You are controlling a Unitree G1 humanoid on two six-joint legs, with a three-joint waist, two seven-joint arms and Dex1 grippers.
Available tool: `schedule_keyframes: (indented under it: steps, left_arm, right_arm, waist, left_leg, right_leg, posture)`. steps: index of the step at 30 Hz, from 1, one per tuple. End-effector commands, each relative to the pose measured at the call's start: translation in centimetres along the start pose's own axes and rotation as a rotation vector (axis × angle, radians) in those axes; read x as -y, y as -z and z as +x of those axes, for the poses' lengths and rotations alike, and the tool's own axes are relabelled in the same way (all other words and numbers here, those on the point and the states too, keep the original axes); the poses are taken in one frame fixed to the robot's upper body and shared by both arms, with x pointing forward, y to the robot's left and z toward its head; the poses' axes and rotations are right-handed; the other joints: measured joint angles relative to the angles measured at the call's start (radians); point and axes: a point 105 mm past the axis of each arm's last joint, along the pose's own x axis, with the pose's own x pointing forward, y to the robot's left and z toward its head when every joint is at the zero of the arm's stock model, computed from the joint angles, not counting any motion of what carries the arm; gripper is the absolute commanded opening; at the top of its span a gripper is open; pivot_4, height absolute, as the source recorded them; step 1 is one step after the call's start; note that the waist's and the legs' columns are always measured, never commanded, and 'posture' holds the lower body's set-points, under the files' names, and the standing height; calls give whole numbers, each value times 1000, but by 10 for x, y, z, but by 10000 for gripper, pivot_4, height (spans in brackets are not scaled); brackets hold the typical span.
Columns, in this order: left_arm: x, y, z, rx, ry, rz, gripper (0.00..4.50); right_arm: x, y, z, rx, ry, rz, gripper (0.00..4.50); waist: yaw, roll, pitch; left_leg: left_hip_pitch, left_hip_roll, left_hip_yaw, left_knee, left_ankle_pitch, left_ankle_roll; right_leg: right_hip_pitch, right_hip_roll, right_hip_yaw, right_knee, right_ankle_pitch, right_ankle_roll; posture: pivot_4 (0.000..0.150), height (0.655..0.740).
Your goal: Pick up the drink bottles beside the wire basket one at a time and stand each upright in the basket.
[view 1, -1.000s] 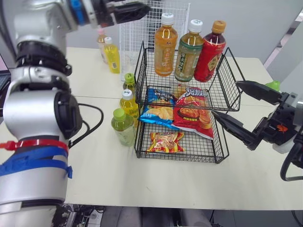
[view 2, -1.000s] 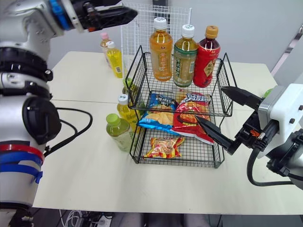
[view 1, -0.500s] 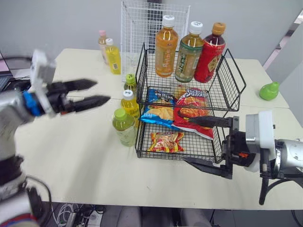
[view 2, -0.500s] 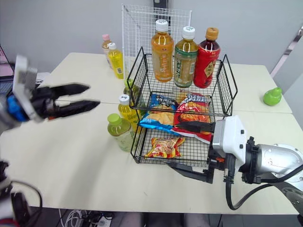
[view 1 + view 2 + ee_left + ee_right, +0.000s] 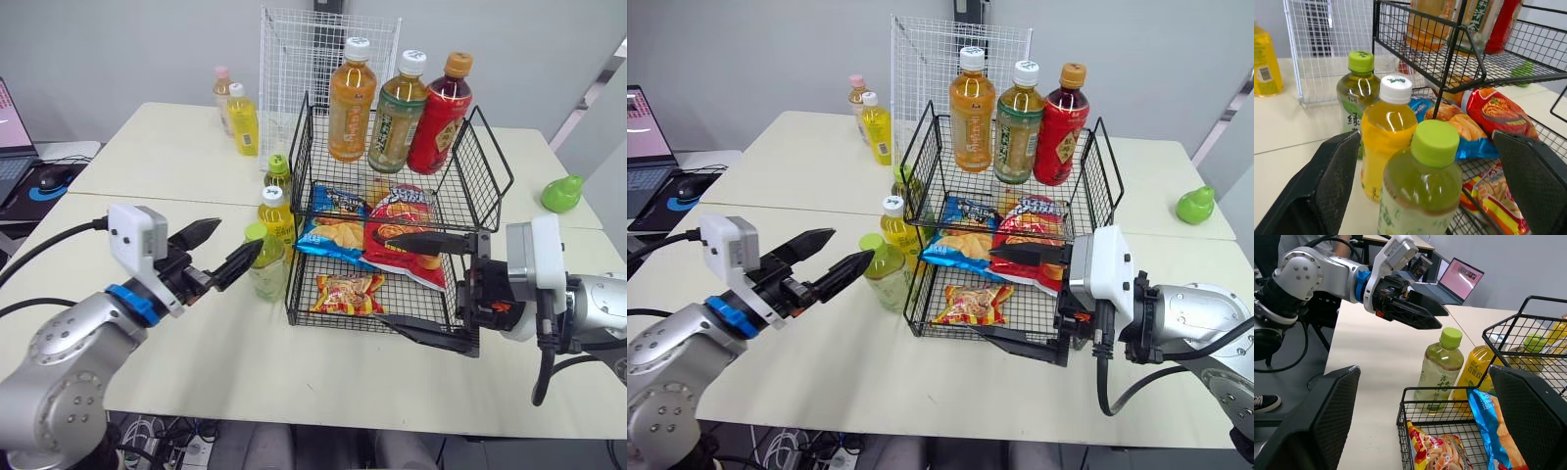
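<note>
Just beside the wire basket (image 5: pixel 493 171) stands the green-capped bottle (image 5: pixel 260 266), the left jaws spread wide near it, the right jaws wide too. It looks smooth and full, so grab its middle.

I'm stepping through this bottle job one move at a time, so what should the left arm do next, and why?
Probably ease the left gripper forward until its open jaws straddle the green-capped bottle, then close. That bottle stands upright nearest the gripper, beside the wire basket, centred ahead in the left wrist view and not yet gripped.
</note>
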Motion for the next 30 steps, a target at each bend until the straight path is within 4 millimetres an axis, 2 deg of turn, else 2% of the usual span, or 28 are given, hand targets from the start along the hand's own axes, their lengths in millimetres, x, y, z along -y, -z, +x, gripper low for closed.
schedule_keyframes:
  steps: [1,9,14,18,24,26,30]
  left_arm:
    - [2,-4,10,49,-110,54,44736]
    - [15,8,29,49,-159,82,44736]
    - [10,15,31,44,-171,50,44736]
    - [14,23,34,30,-139,13,36371]
    - [18,27,35,27,-96,-22,18537]
    - [14,25,32,31,-100,5,14177]
    - [1,15,21,47,-102,72,13909]
  right_arm:
    - [-2,-6,-1,4,7,-35,45000]
    - [-4,-9,-2,8,15,-40,45000]
    - [-4,-11,-3,7,21,-41,45000]
    - [-4,-12,-4,9,27,-41,45000]
    - [-1,-15,-6,11,52,-48,45000]
    - [1,-15,-7,7,62,-50,45000]
    - [3,-13,-8,-5,79,-50,45000]
  waist:
    - [-1,0,0]
    - [-4,0,0]
    - [-5,0,0]
    - [-5,0,0]
    - [-5,0,0]
    - [-5,0,0]
    - [-6,0,0]
  left_leg:
    - [0,0,0,0,0,0]
    - [0,0,1,-1,0,0]
    - [0,0,1,-2,0,0]
    - [0,0,1,-2,0,0]
    - [0,0,1,-4,0,0]
    - [1,0,1,-4,0,0]
    - [1,0,2,-6,0,0]
  right_leg:
    - [0,0,0,0,0,0]
    - [-1,1,1,0,0,0]
    - [-1,1,1,-1,-1,1]
    - [-1,1,1,-2,-1,1]
    - [-1,1,1,-2,-1,2]
    - [-1,1,1,-2,-2,3]
    - [-1,1,1,-4,-2,3]
  posture:
    - [1500,7360]
    - [1500,7360]
    - [1500,7360]
    - [1500,7360]
    - [1500,7360]
    - [1500,7360]
    - [1500,7360]
